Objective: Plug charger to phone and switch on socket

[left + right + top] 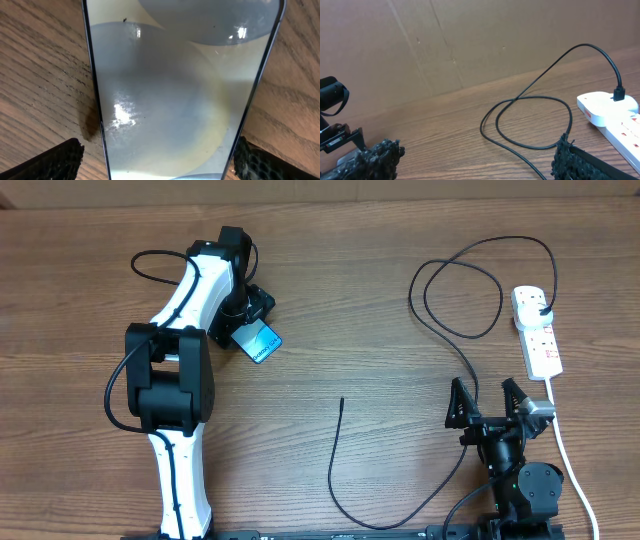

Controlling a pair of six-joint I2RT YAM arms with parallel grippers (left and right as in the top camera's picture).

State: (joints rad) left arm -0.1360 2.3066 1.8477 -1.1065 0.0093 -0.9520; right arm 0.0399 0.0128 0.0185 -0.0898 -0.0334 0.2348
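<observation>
the phone (260,343) is straddled by the left gripper (157,146), jaws parted; the right gripper (483,387) is held wide open near the socket (537,330).

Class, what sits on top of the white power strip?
A white charger adapter holding the black plug of the long thin black cable sits in the end outlet of the white elongated power strip. Its pins are hidden inside it.

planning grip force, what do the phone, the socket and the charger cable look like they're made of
Phone: seemingly a glossy glass face, since it mirrors lights in the left wrist view; its thin dark edge could be metal or plastic. Socket: smooth white hard plastic, judging by its even sheen. Charger: thin black cable, likely with a rubbery plastic sheath, as it lies in loose curves.
</observation>
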